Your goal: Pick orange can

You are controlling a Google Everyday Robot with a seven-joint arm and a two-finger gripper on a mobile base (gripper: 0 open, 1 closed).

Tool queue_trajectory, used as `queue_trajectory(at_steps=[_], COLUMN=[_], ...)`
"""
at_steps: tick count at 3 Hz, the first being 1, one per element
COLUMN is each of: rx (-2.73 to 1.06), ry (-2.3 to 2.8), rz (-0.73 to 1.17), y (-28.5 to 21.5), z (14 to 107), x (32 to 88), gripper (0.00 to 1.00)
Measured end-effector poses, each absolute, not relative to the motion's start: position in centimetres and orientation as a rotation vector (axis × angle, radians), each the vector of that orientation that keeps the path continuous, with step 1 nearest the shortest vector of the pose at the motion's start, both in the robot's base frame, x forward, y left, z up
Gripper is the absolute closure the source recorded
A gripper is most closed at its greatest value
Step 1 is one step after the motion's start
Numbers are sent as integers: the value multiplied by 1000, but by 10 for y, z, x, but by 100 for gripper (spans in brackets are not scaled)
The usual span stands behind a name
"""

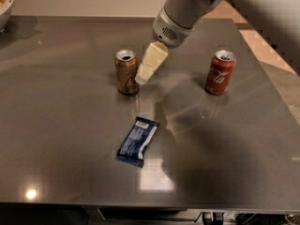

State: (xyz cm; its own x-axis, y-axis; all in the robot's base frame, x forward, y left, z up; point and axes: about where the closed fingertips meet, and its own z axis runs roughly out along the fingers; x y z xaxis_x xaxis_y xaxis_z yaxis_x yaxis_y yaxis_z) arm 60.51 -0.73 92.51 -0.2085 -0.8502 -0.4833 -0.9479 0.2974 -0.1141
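The orange can [126,72], dull golden-tan with a silver top and a dark mark, stands upright on the grey table [65,139] left of centre. My gripper [143,77] hangs from the arm at the top and its cream fingers [151,62] slant down to the left, their tips just right of the can and close to its side. The gripper holds nothing that I can see.
A red Coca-Cola can [219,72] stands upright to the right. A blue snack wrapper [137,141] lies flat in front of the orange can. A bowl [4,1] sits at the far left corner. The table's right edge runs past the red can.
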Motion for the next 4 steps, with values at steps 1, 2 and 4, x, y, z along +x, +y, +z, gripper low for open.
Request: queue_trajectory(at_steps=[1, 2, 4], rx=[-1578, -1553, -1555], ry=[2118, 2116, 2110], rz=[317, 336, 349], y=[14, 38, 48], z=[915, 903, 900], x=[615, 629, 631], gripper=[0, 0, 17])
